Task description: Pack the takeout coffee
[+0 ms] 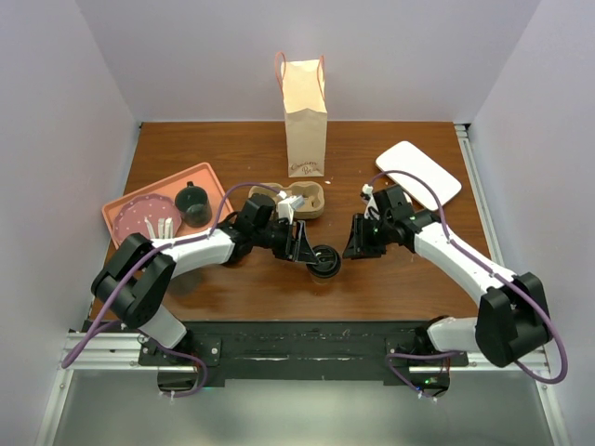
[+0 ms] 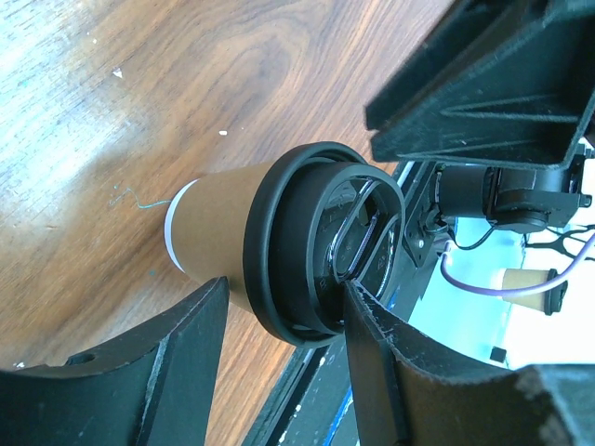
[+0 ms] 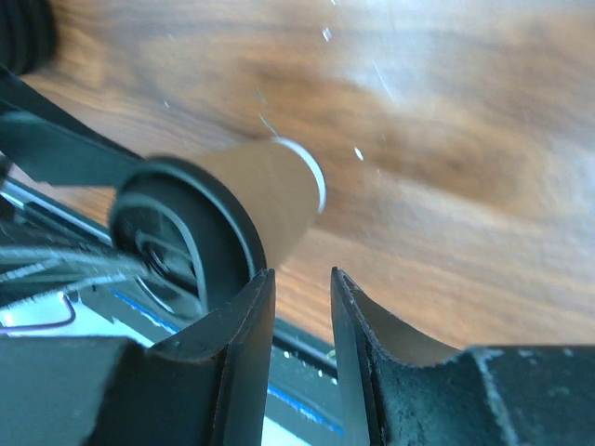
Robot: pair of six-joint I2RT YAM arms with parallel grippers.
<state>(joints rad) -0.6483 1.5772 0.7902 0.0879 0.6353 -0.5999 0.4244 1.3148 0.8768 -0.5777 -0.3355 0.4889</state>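
The takeout coffee (image 1: 323, 262), a tan paper cup with a black sip lid, is near the table's front middle. My left gripper (image 1: 303, 245) reaches it from the left. In the left wrist view the takeout coffee (image 2: 232, 246) lies across the frame. There my left gripper (image 2: 286, 286) is shut on its lidded end, one finger at the cup wall and one against the lid. My right gripper (image 1: 359, 243) stands just right of the cup. In the right wrist view my right gripper (image 3: 302, 279) is open with only bare wood in the gap, and the takeout coffee (image 3: 260, 200) is to its left.
A tall paper bag (image 1: 305, 116) stands at the back centre, with a cardboard cup carrier (image 1: 302, 198) in front of it. A pink tray (image 1: 177, 177) at the left holds a plate (image 1: 147, 216) and a dark lidded item (image 1: 193, 204). A white board (image 1: 418, 172) lies at the back right.
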